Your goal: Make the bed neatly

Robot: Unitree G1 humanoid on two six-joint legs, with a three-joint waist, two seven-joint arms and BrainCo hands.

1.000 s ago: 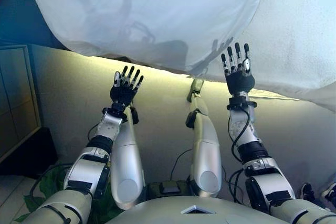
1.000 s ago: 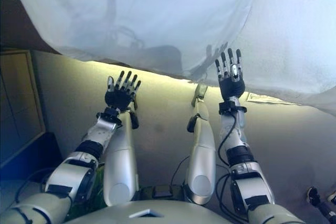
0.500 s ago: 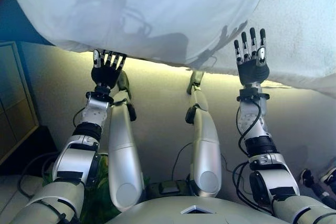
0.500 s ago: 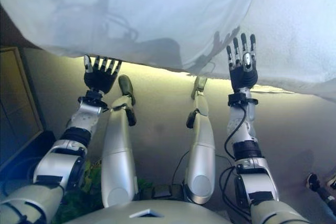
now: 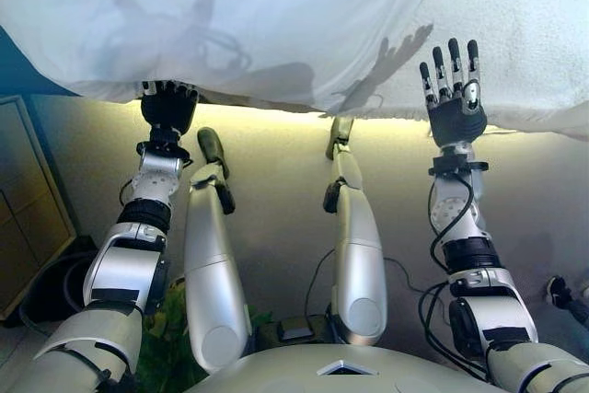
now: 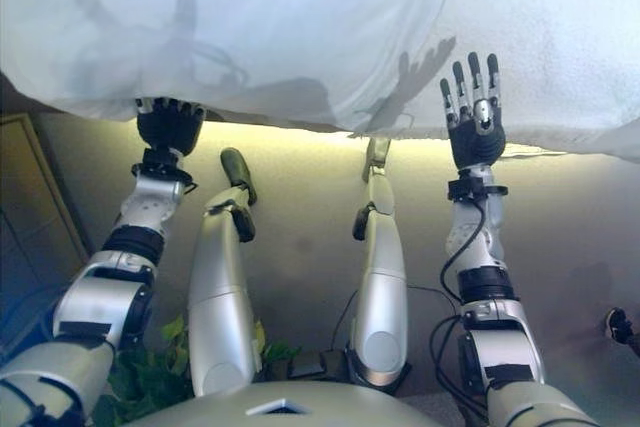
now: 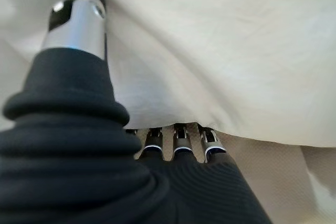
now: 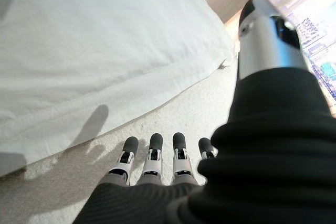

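A smooth white sheet point(image 5: 230, 25) hangs over the bed's near edge. To its right lies the textured white bed surface point(image 5: 525, 34). My left hand point(image 5: 167, 108) is up at the sheet's lower edge. In the left wrist view its fingers point(image 7: 181, 142) run under the hem of the sheet point(image 7: 220, 51), tips hidden. My right hand point(image 5: 456, 98) is open, fingers straight, held over the textured surface just right of the sheet's edge and touching nothing. It also shows in the right wrist view point(image 8: 152, 182), before the sheet point(image 8: 79, 51).
The pale floor is lit by a glow from under the bed. A wooden cabinet point(image 5: 28, 200) stands at the left. Green leaves point(image 5: 170, 338) lie on the floor by me. A dark shoe-like thing point(image 5: 557, 290) shows at the right.
Both arms have reached forward. My left hand has gone from open below the sheet to its hem, fingertips now under it. My right hand has moved forward over the textured surface.
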